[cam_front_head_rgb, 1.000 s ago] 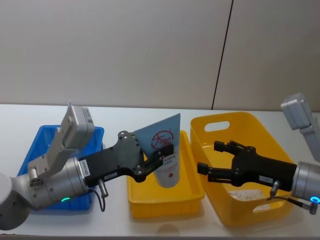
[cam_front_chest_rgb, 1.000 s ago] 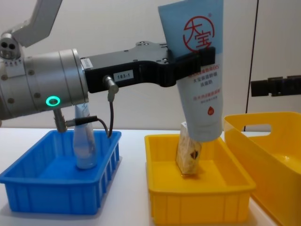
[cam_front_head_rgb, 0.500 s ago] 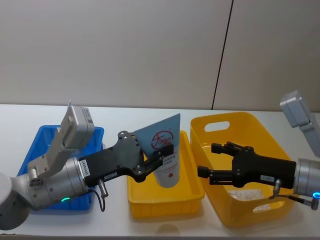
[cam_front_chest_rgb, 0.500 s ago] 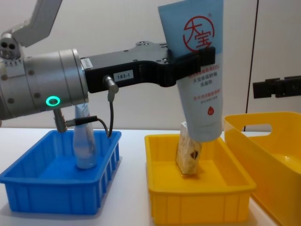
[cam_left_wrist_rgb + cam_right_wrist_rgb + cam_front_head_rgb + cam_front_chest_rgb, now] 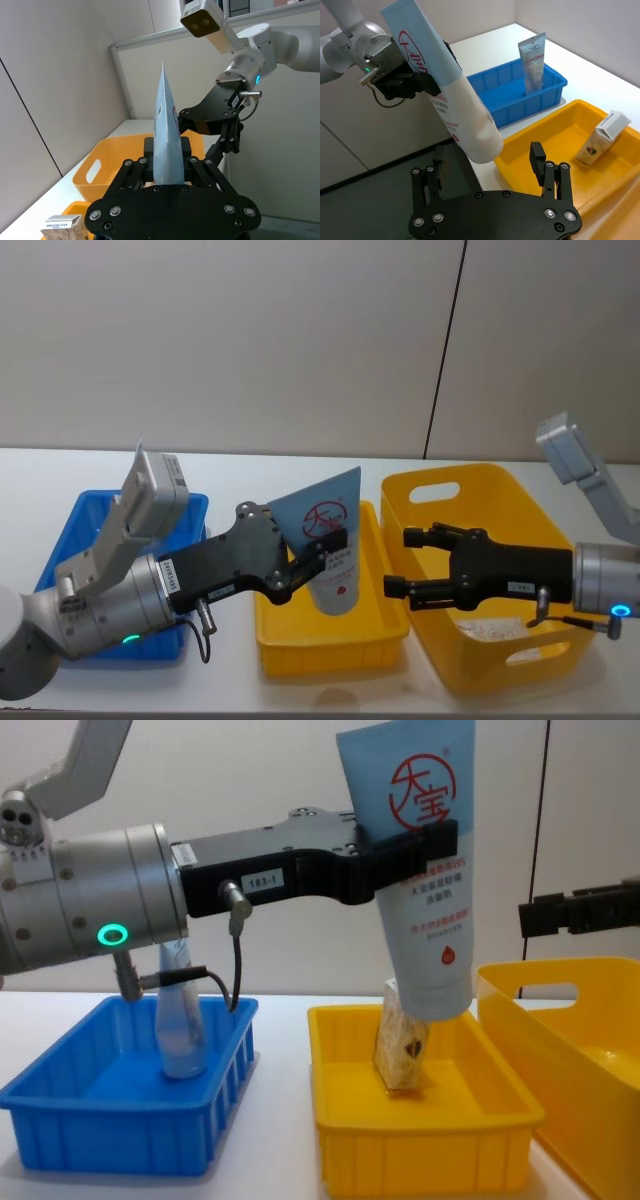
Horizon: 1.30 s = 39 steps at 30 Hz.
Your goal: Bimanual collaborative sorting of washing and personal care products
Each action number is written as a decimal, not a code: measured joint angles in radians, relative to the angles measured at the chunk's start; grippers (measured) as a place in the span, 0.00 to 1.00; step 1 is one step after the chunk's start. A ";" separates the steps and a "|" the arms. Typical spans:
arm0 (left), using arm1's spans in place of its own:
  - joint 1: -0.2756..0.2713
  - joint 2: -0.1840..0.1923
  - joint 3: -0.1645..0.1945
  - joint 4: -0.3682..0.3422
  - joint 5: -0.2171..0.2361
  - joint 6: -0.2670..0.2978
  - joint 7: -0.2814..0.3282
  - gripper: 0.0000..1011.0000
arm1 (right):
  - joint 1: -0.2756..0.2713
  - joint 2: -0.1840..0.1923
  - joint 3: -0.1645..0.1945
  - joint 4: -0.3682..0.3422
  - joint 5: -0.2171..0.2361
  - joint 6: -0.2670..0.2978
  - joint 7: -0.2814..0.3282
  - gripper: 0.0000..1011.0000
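Observation:
My left gripper [image 5: 318,565] is shut on a pale-blue squeeze tube [image 5: 331,538] with a red round logo, held cap-down above the small yellow tray [image 5: 330,652]. In the chest view the tube [image 5: 420,870] hangs over a beige carton [image 5: 402,1045] standing in that tray. My right gripper [image 5: 397,562] is open, just right of the tube and apart from it, over the near-left corner of the large yellow bin [image 5: 500,490]. In the right wrist view the tube [image 5: 455,105] lies ahead of the spread fingers [image 5: 536,152]. A second, silvery tube [image 5: 180,1020] stands in the blue bin [image 5: 120,1120].
The three containers sit side by side on the white table: blue bin [image 5: 75,530] left, small yellow tray middle, large yellow bin right. Something pale lies on the large bin's floor [image 5: 490,630]. A grey wall stands behind.
My right gripper has moved left toward the held tube, still open. The left arm and the tube have stayed where they were.

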State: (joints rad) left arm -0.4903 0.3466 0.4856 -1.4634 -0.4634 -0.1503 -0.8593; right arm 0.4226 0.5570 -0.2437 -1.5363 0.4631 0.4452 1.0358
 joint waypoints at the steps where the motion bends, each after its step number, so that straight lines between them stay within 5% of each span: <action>1: 0.000 0.000 0.000 0.000 0.000 0.000 0.000 0.26 | 0.006 0.000 -0.005 0.006 -0.001 -0.001 0.003 0.99; 39: 0.000 0.000 0.000 0.000 0.000 0.000 0.000 0.26 | 0.283 -0.083 -0.216 0.296 -0.058 -0.083 0.178 0.99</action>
State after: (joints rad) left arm -0.4904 0.3467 0.4856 -1.4634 -0.4634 -0.1503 -0.8591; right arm 0.7060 0.4743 -0.4595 -1.2402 0.4052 0.3621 1.2140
